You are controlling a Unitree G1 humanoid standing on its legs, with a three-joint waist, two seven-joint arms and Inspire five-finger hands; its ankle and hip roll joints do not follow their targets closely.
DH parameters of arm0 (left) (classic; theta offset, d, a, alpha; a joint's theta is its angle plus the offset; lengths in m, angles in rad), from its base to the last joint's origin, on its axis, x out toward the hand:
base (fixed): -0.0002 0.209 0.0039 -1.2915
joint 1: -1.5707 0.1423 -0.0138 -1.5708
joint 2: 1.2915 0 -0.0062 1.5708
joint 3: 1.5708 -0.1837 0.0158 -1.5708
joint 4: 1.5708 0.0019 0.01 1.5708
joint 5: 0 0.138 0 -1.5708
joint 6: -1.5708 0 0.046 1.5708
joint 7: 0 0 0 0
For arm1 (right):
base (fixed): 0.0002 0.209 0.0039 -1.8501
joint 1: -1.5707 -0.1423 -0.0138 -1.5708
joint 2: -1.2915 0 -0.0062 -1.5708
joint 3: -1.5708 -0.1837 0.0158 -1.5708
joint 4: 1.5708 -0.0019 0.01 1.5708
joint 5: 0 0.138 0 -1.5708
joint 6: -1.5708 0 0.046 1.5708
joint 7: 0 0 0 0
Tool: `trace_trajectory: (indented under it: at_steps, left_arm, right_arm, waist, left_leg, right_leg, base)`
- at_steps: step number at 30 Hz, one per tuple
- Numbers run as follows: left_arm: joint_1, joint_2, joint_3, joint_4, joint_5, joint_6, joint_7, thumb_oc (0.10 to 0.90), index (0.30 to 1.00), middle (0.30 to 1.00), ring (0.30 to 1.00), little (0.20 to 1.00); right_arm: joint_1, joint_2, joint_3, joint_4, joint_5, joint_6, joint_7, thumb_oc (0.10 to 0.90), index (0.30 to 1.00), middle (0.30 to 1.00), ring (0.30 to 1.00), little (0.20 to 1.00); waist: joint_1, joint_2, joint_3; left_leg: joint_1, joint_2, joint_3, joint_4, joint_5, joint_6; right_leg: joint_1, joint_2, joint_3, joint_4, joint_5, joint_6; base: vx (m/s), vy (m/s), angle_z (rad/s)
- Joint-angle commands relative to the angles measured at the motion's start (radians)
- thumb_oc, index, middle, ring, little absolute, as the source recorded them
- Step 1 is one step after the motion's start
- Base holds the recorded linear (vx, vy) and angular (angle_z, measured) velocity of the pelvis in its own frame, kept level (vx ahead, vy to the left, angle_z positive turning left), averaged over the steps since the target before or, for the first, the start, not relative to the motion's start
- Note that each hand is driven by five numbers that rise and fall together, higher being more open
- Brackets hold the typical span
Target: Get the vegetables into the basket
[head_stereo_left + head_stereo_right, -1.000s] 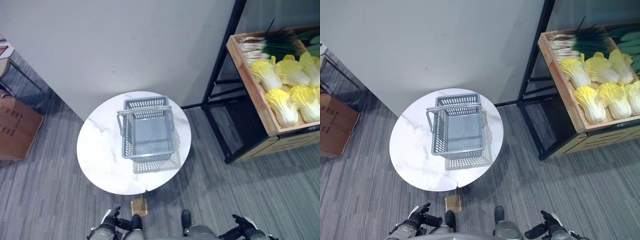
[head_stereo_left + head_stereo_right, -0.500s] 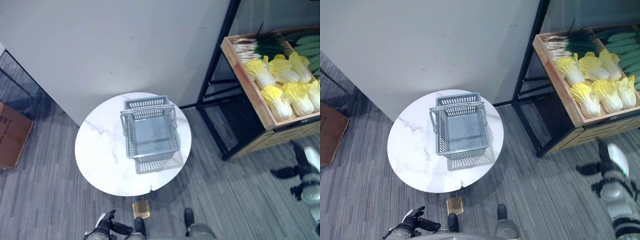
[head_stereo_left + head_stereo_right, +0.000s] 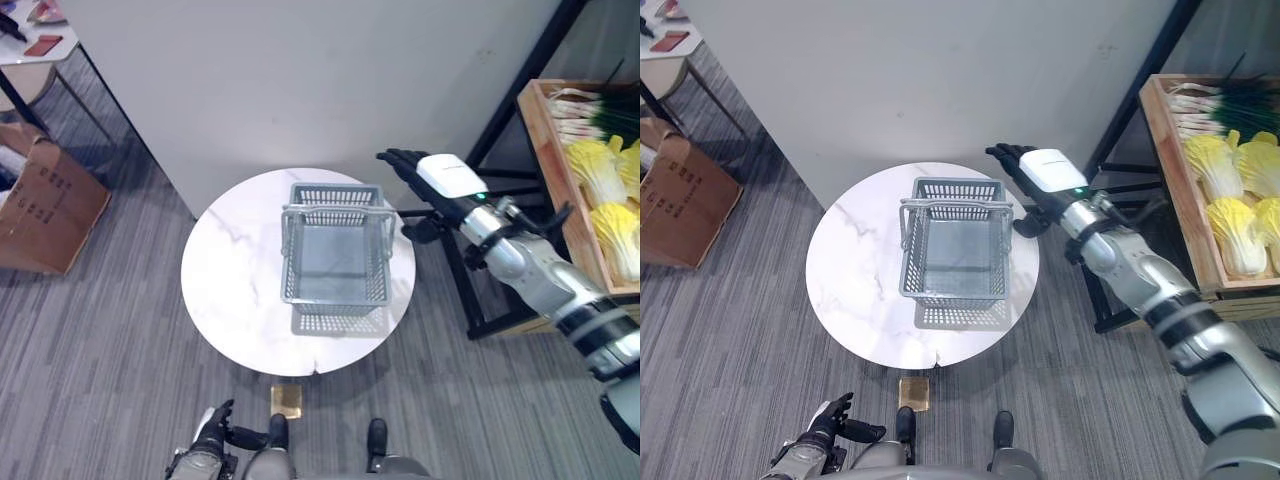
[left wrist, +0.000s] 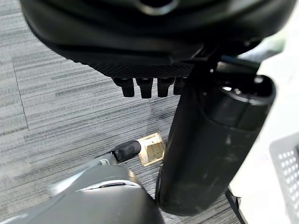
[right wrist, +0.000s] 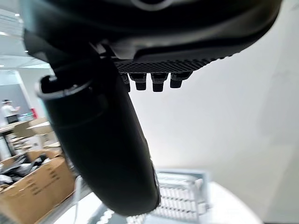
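An empty grey plastic basket [image 3: 335,245] with its handles up stands in the middle of a round white marble table [image 3: 235,275]. My right hand [image 3: 445,178] hovers at the table's far right edge, just beyond the basket's far right corner, fingers straight, holding nothing. In its wrist view the basket [image 5: 180,200] shows past the thumb [image 5: 107,154]. Yellow cabbages [image 3: 605,175] and green onions [image 3: 600,108] lie in a wooden crate [image 3: 540,140] on a shelf to the right. My left hand [image 3: 825,428] hangs just above table height, fingers spread and empty.
A black metal shelf frame [image 3: 505,125] stands between the table and the crate. A cardboard box [image 3: 45,205] sits on the carpet at the left. A small brown square [image 3: 288,402] lies on the floor near the table. A grey wall rises behind the table.
The camera has shifted. My right arm has swung up from low at the right, and its hand now hovers by the basket's far right corner. The left hand stays low.
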Motion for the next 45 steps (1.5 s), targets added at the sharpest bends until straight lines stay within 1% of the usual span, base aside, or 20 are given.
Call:
trace_trajectory:
  at_steps: [1, 3, 4, 5, 6, 7, 9, 15, 17, 18, 28, 32, 33, 34, 35, 36, 37, 38, 45]
  left_arm:
    - [-0.003, 0.015, -0.067, 0.064, -0.002, -0.003, 0.022, 0.9, 1.0, 1.0, 1.0, 1.0]
    - [-0.011, 0.015, -0.08, 0.066, -0.006, -0.005, 0.031, 0.9, 1.0, 1.0, 1.0, 1.0]
    - [-0.011, 0.015, -0.079, 0.066, -0.006, -0.005, 0.031, 0.9, 1.0, 1.0, 1.0, 1.0]
    - [-0.023, 0.017, -0.097, 0.066, -0.013, -0.009, 0.038, 0.9, 1.0, 1.0, 1.0, 1.0]
    - [-0.023, 0.017, -0.096, 0.066, -0.012, -0.009, 0.038, 0.9, 1.0, 1.0, 1.0, 1.0]
    - [-0.031, 0.019, -0.106, 0.066, -0.018, -0.01, 0.044, 0.9, 1.0, 1.0, 1.0, 1.0]
    - [-0.042, 0.021, -0.116, 0.066, -0.022, -0.013, 0.053, 0.9, 1.0, 1.0, 1.0, 1.0]
    - [-0.07, 0.032, -0.146, 0.057, -0.041, -0.021, 0.074, 0.9, 1.0, 1.0, 1.0, 1.0]
    - [-0.073, 0.033, -0.149, 0.056, -0.043, -0.022, 0.076, 0.9, 1.0, 1.0, 1.0, 1.0]
    - [-0.08, 0.033, -0.155, 0.05, -0.047, -0.025, 0.083, 0.9, 1.0, 1.0, 1.0, 1.0]
    - [-0.112, 0.041, -0.189, 0.037, -0.047, -0.034, 0.106, 0.9, 1.0, 1.0, 1.0, 1.0]
    - [-0.114, 0.047, -0.203, 0.036, -0.037, -0.034, 0.109, 0.9, 1.0, 1.0, 1.0, 1.0]
    - [-0.118, 0.048, -0.21, 0.039, -0.039, -0.034, 0.111, 0.9, 1.0, 1.0, 1.0, 1.0]
    - [-0.121, 0.049, -0.213, 0.04, -0.039, -0.035, 0.112, 0.9, 1.0, 1.0, 1.0, 1.0]
    - [-0.126, 0.048, -0.218, 0.041, -0.04, -0.035, 0.114, 0.9, 1.0, 1.0, 1.0, 1.0]
    - [-0.126, 0.048, -0.218, 0.041, -0.04, -0.035, 0.114, 0.9, 1.0, 1.0, 1.0, 1.0]
    - [-0.13, 0.047, -0.232, 0.04, -0.037, -0.035, 0.116, 0.9, 1.0, 1.0, 1.0, 1.0]
    - [-0.129, 0.047, -0.234, 0.038, -0.036, -0.036, 0.117, 0.9, 1.0, 1.0, 1.0, 1.0]
    - [-0.131, 0.036, -0.25, 0.038, -0.028, -0.037, 0.115, 0.9, 1.0, 1.0, 1.0, 1.0]
  right_arm:
    - [-0.189, 0.003, 0.028, 0.063, 0.082, 0.014, -0.034, 0.9, 1.0, 1.0, 1.0, 1.0]
    - [-0.246, 0.026, 0.069, 0.108, 0.077, 0.021, -0.036, 0.9, 1.0, 1.0, 1.0, 1.0]
    - [-0.247, 0.026, 0.069, 0.108, 0.078, 0.021, -0.036, 0.9, 1.0, 1.0, 1.0, 1.0]
    - [-0.292, 0.058, 0.093, 0.16, 0.078, 0.029, -0.045, 0.9, 1.0, 1.0, 1.0, 1.0]
    - [-0.293, 0.059, 0.094, 0.161, 0.078, 0.029, -0.045, 0.9, 1.0, 1.0, 1.0, 1.0]
    - [-0.326, 0.076, 0.109, 0.21, 0.079, 0.038, -0.053, 0.9, 1.0, 1.0, 1.0, 1.0]
    - [-0.362, 0.102, 0.124, 0.255, 0.082, 0.044, -0.062, 0.9, 1.0, 1.0, 1.0, 1.0]
    - [-0.431, 0.183, 0.131, 0.381, 0.11, 0.061, -0.096, 0.9, 1.0, 1.0, 1.0, 1.0]
    - [-0.437, 0.192, 0.131, 0.387, 0.114, 0.062, -0.101, 0.9, 1.0, 1.0, 1.0, 1.0]
    - [-0.45, 0.21, 0.126, 0.396, 0.125, 0.064, -0.107, 0.9, 1.0, 1.0, 1.0, 1.0]
    - [-0.503, 0.272, 0.137, 0.517, 0.166, 0.074, -0.123, 0.9, 1.0, 1.0, 1.0, 1.0]
    - [-0.524, 0.282, 0.15, 0.57, 0.16, 0.076, -0.123, 0.9, 1.0, 1.0, 1.0, 1.0]
    - [-0.536, 0.285, 0.153, 0.631, 0.159, 0.079, -0.13, 0.775, 0.824, 0.824, 0.824, 0.824]
    - [-0.538, 0.285, 0.153, 0.655, 0.157, 0.079, -0.135, 0.563, 0.528, 0.528, 0.528, 0.528]
    - [-0.54, 0.288, 0.154, 0.68, 0.157, 0.079, -0.138, 0.4, 0.3, 0.3, 0.3, 0.3]
    - [-0.54, 0.288, 0.154, 0.68, 0.157, 0.079, -0.138, 0.4, 0.3, 0.3, 0.3, 0.3]
    - [-0.544, 0.289, 0.152, 0.741, 0.157, 0.079, -0.146, 0.4, 0.3, 0.3, 0.3, 0.3]
    - [-0.546, 0.282, 0.153, 0.759, 0.154, 0.081, -0.146, 0.4, 0.3, 0.3, 0.3, 0.3]
    - [-0.537, 0.253, 0.147, 0.813, 0.156, 0.08, -0.137, 0.4, 0.3, 0.3, 0.3, 0.3]
  waist:
    - [0.006, -0.05, 0.002]
    - [0.013, -0.051, 0.011]
    - [0.012, -0.051, 0.011]
    - [0.02, -0.053, 0.02]
    - [0.019, -0.053, 0.02]
    - [0.025, -0.055, 0.026]
    - [0.03, -0.057, 0.033]
    - [0.052, -0.062, 0.054]
    - [0.053, -0.064, 0.055]
    - [0.058, -0.065, 0.061]
    - [0.078, -0.069, 0.088]
    - [0.088, -0.071, 0.093]
    - [0.093, -0.071, 0.097]
    - [0.095, -0.07, 0.099]
    - [0.097, -0.068, 0.1]
    - [0.097, -0.068, 0.1]
    - [0.103, -0.064, 0.103]
    - [0.105, -0.063, 0.104]
    - [0.111, -0.053, 0.106]
  left_leg:
    - [0.034, 0.023, -0.026, 0.0, -0.004, -0.054]
    - [0.022, 0.024, -0.032, 0.0, 0.001, -0.055]
    - [0.022, 0.024, -0.032, 0.0, 0.001, -0.055]
    - [0.006, 0.024, -0.04, 0.0, 0.007, -0.055]
    - [0.006, 0.024, -0.04, 0.0, 0.008, -0.055]
    - [-0.004, 0.024, -0.047, 0.0, 0.011, -0.055]
    - [-0.015, 0.024, -0.051, 0.0, 0.015, -0.054]
    - [-0.048, 0.021, -0.067, 0.0, 0.026, -0.053]
    - [-0.052, 0.02, -0.069, 0.0, 0.027, -0.052]
    - [-0.06, 0.019, -0.073, 0.0, 0.028, -0.052]
    - [-0.103, 0.006, -0.098, 0.0, 0.036, -0.049]
    - [-0.11, 0.002, -0.102, 0.0, 0.038, -0.048]
    - [-0.116, 0.0, -0.106, 0.0, 0.039, -0.047]
    - [-0.118, 0.0, -0.108, 0.0, 0.04, -0.047]
    - [-0.121, -0.001, -0.11, 0.0, 0.041, -0.047]
    - [-0.121, -0.001, -0.11, 0.0, 0.041, -0.047]
    - [-0.127, -0.004, -0.114, 0.0, 0.043, -0.045]
    - [-0.128, -0.006, -0.116, 0.0, 0.043, -0.045]
    - [-0.133, -0.013, -0.12, 0.0, 0.042, -0.041]
  right_leg:
    - [-0.023, -0.047, 0.045, 0.015, 0.062, 0.055]
    - [-0.034, -0.046, 0.043, 0.019, 0.063, 0.054]
    - [-0.034, -0.046, 0.043, 0.019, 0.063, 0.054]
    - [-0.047, -0.045, 0.039, 0.023, 0.064, 0.053]
    - [-0.047, -0.045, 0.039, 0.023, 0.063, 0.053]
    - [-0.053, -0.045, 0.036, 0.026, 0.063, 0.052]
    - [-0.061, -0.044, 0.034, 0.027, 0.064, 0.051]
    - [-0.083, -0.043, 0.027, 0.024, 0.072, 0.051]
    - [-0.086, -0.043, 0.027, 0.023, 0.073, 0.051]
    - [-0.093, -0.043, 0.024, 0.023, 0.075, 0.052]
    - [-0.114, -0.053, 0.008, 0.018, 0.081, 0.055]
    - [-0.119, -0.054, 0.007, 0.017, 0.084, 0.056]
    - [-0.122, -0.057, 0.005, 0.016, 0.085, 0.057]
    - [-0.123, -0.057, 0.004, 0.015, 0.085, 0.058]
    - [-0.125, -0.058, 0.003, 0.016, 0.086, 0.058]
    - [-0.125, -0.058, 0.003, 0.016, 0.086, 0.058]
    - [-0.128, -0.059, 0.002, 0.014, 0.087, 0.059]
    - [-0.128, -0.059, 0.002, 0.014, 0.087, 0.059]
    - [-0.133, -0.063, 0.006, 0.011, 0.089, 0.061]
  base:
    - [-0.02, -0.01, 0.07]
    - [-0.03, -0.01, 0.04]
    - [-0.03, -0.012, 0.03]
    - [-0.02, -0.009, 0.03]
    - [0.0, 0.0, 0.0]
    - [0.0, 0.0, 0.0]
    - [-0.02, -0.004, 0.04]
    - [-0.01, 0.003, 0.02]
    - [0.0, 0.0, 0.0]
    - [0.0, 0.0, 0.0]
    - [-0.01, 0.02, 0.09]
    - [0.0, 0.018, 0.04]
    - [0.0, 0.02, 0.04]
    - [-0.01, 0.027, 0.03]
    - [0.0, 0.0, 0.0]
    - [-0.01, 0.014, 0.04]
    - [-0.01, 0.013, 0.04]
    - [-0.01, 0.013, 0.06]
    - [0.0, 0.006, 0.02]
